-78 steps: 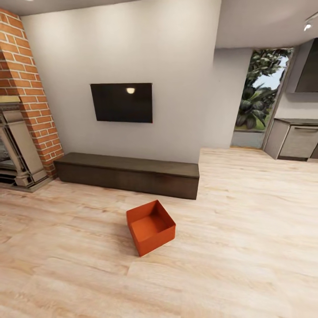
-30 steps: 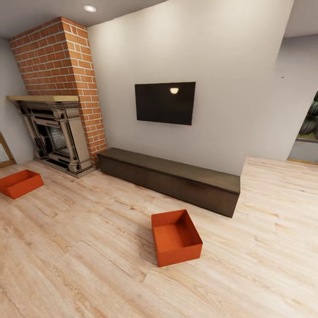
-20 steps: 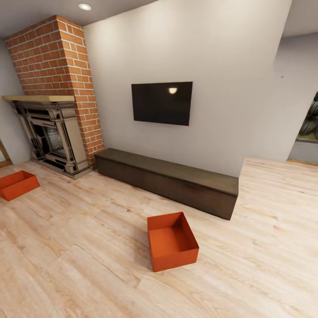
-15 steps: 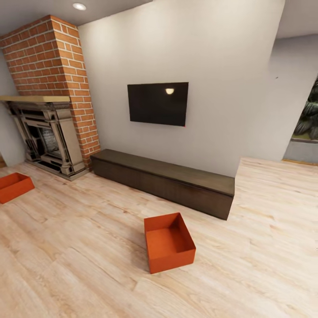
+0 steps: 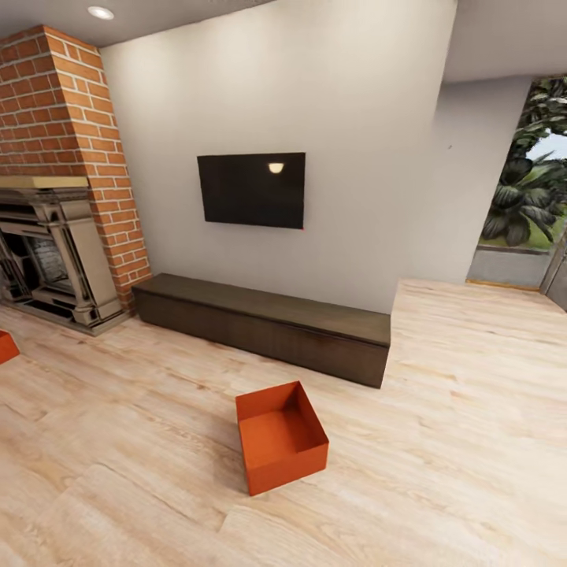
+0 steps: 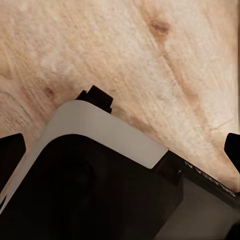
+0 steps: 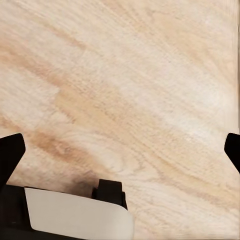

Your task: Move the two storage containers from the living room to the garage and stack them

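Note:
One orange-red storage container (image 5: 280, 446) stands lidless and empty on the light wood-plank floor of the living room, in the lower middle of the head view. A corner of the second container (image 5: 5, 346) shows at the left edge, in front of the fireplace. In the left wrist view my left gripper (image 6: 120, 150) is open, its dark fingertips (image 6: 10, 152) far apart over the planks with nothing between them. My right gripper (image 7: 120, 150) is open in the same way above bare wood floor, with its fingertips (image 7: 10, 150) far apart.
A long dark low cabinet (image 5: 260, 319) runs along the white wall under a black TV (image 5: 250, 190). The ornate fireplace (image 5: 47, 252) and red-brick chimney (image 5: 71, 118) stand at the left. Glass garden doors (image 5: 524, 189) are at the right. The robot's white-and-black base (image 6: 100, 175) sits under the left gripper.
The head camera has turned right, so the whole picture shifted left. The far container has slid almost out at the left edge and the garden doors have come in. Nothing itself moved.

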Controlling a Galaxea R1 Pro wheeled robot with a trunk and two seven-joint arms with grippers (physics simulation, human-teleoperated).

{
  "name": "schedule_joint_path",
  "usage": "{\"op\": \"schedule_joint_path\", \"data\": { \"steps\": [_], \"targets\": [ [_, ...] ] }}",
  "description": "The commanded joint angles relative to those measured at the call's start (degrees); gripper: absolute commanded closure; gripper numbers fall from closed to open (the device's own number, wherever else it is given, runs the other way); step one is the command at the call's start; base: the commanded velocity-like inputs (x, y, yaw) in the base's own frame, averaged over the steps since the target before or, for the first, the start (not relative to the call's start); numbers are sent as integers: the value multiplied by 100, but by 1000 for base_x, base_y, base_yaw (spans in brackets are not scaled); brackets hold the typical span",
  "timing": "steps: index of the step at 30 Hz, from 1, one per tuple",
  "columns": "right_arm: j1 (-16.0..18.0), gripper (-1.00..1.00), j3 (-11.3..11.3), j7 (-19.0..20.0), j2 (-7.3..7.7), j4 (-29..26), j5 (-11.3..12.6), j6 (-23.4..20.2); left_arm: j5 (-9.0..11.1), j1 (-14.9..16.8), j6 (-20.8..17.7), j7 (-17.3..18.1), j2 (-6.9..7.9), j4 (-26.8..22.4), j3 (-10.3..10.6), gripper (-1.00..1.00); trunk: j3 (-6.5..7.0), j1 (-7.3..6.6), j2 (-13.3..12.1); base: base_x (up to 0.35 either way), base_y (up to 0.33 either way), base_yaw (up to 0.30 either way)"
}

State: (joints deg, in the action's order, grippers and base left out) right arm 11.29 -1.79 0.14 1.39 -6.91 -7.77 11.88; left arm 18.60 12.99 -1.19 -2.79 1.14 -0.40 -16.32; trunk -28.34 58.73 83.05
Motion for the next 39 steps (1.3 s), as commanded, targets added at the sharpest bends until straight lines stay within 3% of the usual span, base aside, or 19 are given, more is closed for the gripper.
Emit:
{"op": "schedule_joint_path", "data": {
  "steps": [1,12,39],
  "targets": [
    [5,-100,-14,2,2,6,-23,15,39,2,-13,-11,0,-4,-2,-100,1,0,3,0,0,-220],
    [5,-100,-14,-2,2,6,-23,15,36,2,-11,-7,-6,-4,2,-100,66,0,3,35,-27,-202],
    [5,-100,-12,-5,1,1,-23,9,29,2,-4,-2,-11,-2,6,-100,71,0,3,239,-209,-6]
  ]
}}
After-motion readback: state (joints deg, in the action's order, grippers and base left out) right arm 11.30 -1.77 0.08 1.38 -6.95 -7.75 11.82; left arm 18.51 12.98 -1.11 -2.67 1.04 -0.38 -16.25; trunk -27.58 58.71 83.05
